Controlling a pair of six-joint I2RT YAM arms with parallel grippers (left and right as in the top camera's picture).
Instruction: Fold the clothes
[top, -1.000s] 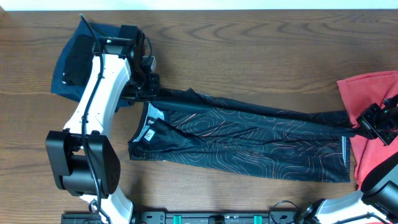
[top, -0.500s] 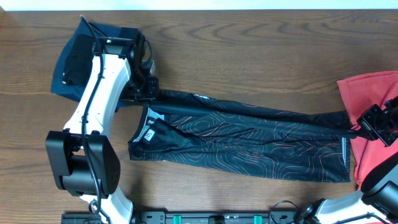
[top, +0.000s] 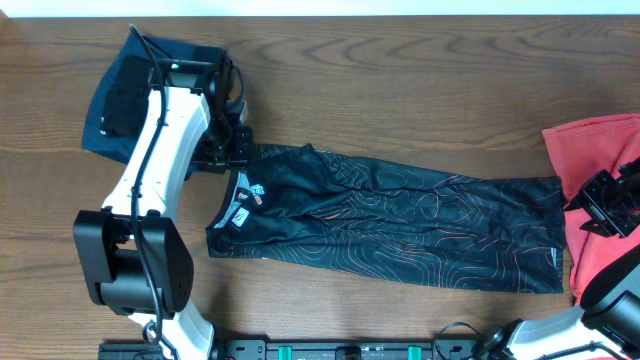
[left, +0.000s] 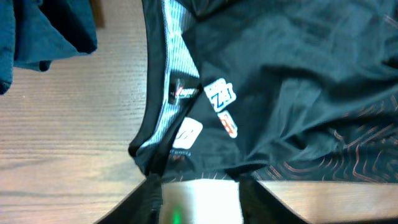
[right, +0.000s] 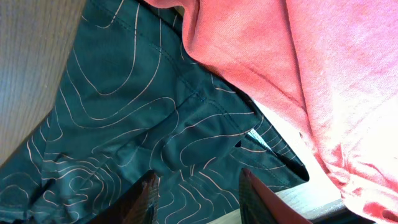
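Your left gripper (top: 243, 152) and right gripper (top: 580, 207) have both parted their jaws and let go of the jersey (top: 400, 225). Its far edge, earlier stretched taut between them, now lies slack on the bench (top: 400, 90), and the collar labels (top: 258, 191) are uncovered.

Jersey (top: 400, 225): thin cloth, slight sheen. Red shirt (right: 323, 81): matt, soft cloth. My table (top: 400, 80): matt wood, visibly grained.

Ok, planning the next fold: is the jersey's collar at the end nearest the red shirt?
No, the jersey's collar lies at the far end from the red shirt, by the navy garment.
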